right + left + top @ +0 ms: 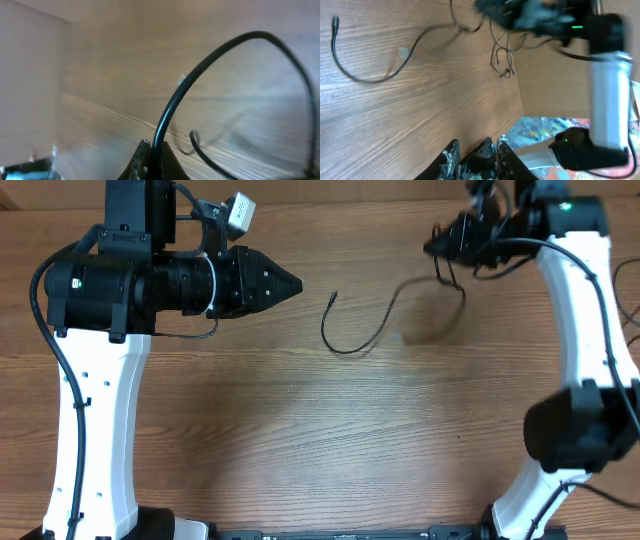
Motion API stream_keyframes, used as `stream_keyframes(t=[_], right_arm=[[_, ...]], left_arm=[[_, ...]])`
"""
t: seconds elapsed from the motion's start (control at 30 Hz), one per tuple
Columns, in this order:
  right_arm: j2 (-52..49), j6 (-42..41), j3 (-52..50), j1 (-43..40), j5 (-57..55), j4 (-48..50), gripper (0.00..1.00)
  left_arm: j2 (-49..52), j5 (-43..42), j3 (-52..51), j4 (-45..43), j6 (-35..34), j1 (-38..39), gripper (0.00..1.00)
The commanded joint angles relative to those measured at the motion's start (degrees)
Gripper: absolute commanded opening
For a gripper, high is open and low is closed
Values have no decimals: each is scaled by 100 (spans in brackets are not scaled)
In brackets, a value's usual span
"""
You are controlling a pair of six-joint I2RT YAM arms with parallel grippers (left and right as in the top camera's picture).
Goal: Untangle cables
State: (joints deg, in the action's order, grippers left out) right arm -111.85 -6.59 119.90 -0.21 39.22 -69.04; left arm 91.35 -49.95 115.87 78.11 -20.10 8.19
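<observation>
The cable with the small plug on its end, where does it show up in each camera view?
Overhead: cable top centre, looping from its plug up to the right hand.
Left wrist: upper left, a curve with the plug at far left.
Right wrist: a near arc rising from the hand at bottom centre.
Shared landmark: the right hand gripping it.

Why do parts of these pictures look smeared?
Overhead: the cable is crisp at its free end, smeared near the right gripper. Left wrist: the right arm is blurred, likely moving. Right wrist: the table streaks; the pinched cable looks sharper.
</observation>
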Motion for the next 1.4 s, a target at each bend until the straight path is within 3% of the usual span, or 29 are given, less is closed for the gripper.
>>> stream_keyframes(t=[0.0,0.27,0.43,0.57,0.8,0.97,1.07,1.17,1.37], right_arm=[[505,-568,584,140,98,-11,4],[686,-1397,1510,503,107,205,4],[686,-1447,1823,833,951,227,4],[708,-1447,1851,1104,1709,109,4],[885,-1440,1851,1290,2026,-7,4],[1069,-1110,1851,1290,2341,-671,4],[1154,-881,1851,1290,2328,-1235,4],[1185,-638,1851,1366,2328,-1762,4],[1198,-529,1851,1843,2391,-1781,4]], left_arm=[[-138,2,81,98,264,15,25],[-138,-2,79,479,859,260,27],[-138,9,79,479,1423,505,36],[-138,304,79,459,1432,494,36],[-138,1165,79,422,1432,490,31],[-138,1609,79,234,1434,490,33],[-136,1585,79,-94,1432,492,36],[-136,1578,79,-348,1366,494,49],[-111,1561,79,-531,1176,498,50]])
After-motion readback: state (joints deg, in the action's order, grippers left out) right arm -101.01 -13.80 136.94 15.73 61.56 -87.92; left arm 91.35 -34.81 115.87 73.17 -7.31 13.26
